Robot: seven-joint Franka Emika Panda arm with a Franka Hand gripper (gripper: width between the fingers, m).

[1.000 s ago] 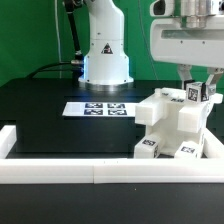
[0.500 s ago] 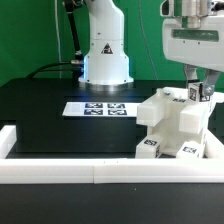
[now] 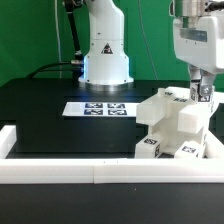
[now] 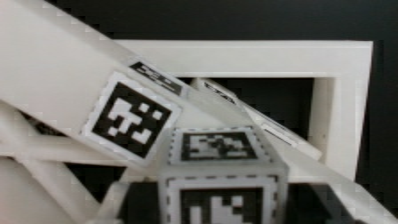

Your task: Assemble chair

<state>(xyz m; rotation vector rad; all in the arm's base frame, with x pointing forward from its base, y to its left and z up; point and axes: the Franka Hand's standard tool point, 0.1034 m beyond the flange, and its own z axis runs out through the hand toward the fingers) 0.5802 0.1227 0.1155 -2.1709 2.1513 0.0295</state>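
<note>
**Hand pinched on small tagged piece at top of chair build**

I've got the hand (image 3: 203,92) low over the chunky white blocky plastic chair assembly (image 3: 178,125), which sits on the black surface (image 3: 60,115) at the exterior view's right, pushed up against the long white border rail (image 3: 100,170). Fingers are about half open, and the wrist view shows a small white tagged cube-like piece (image 4: 217,170) right between them, so I read it as gripped, though the actual pad contact isn't clear. That piece sits at the upper far corner of the assembly, touching or just above it; I can't tell which. The flat white marker board (image 3: 97,108) lies near the middle of the surface, well apart from the work, in front of the white robot base (image 3: 105,50).

Risks from here, my judgement:
- Piece not square to its seat: the tags look tilted in the wrist view, so pressing down could jam it or cock it sideways.
- Side load from the hand could shove the whole assembly along the rail, since nothing visibly clamps it.
- Letting go before it's seated: the piece tips off the top and drops behind the build.
- Thin grip on a smooth plastic face could slip under twist.
</note>
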